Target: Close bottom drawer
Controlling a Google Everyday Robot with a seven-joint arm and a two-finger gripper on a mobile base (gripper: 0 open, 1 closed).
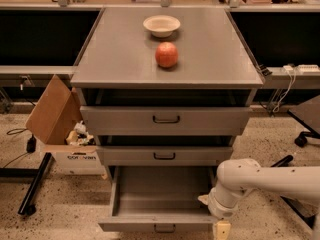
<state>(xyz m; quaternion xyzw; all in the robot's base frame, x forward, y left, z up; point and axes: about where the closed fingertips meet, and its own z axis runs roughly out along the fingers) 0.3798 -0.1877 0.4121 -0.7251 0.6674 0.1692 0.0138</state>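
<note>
Bottom drawer [160,194]: lower centre of frame, lowest of three grey drawers in the cabinet [120,59]. It is pulled well out. The shallow tray is open to view and nothing shows inside it. The short front panel runs along the bottom edge of the frame, with the small black handle [164,228] at its middle.

Gripper [221,230]: lower right, at the very bottom edge of the frame, just beside the drawer's right front corner. Two pale yellowish tips show, one left of the rounded white wrist and one below it. The claw is fully open and has hold of nothing. Contact with the front panel cannot be told.

Arm [270,176]: white, coming in from the right edge and bending down to the wrist beside the drawer's right wall.

Middle drawer [165,155] and top drawer [166,119]: each stands slightly out, with a dark gap above it.

Cabinet top: a red apple [166,54] near the centre, and a pale bowl [161,25] behind it, apart from it.

Left of the cabinet: an open cardboard box [52,116] on the speckled floor, with crumpled material inside.
</note>
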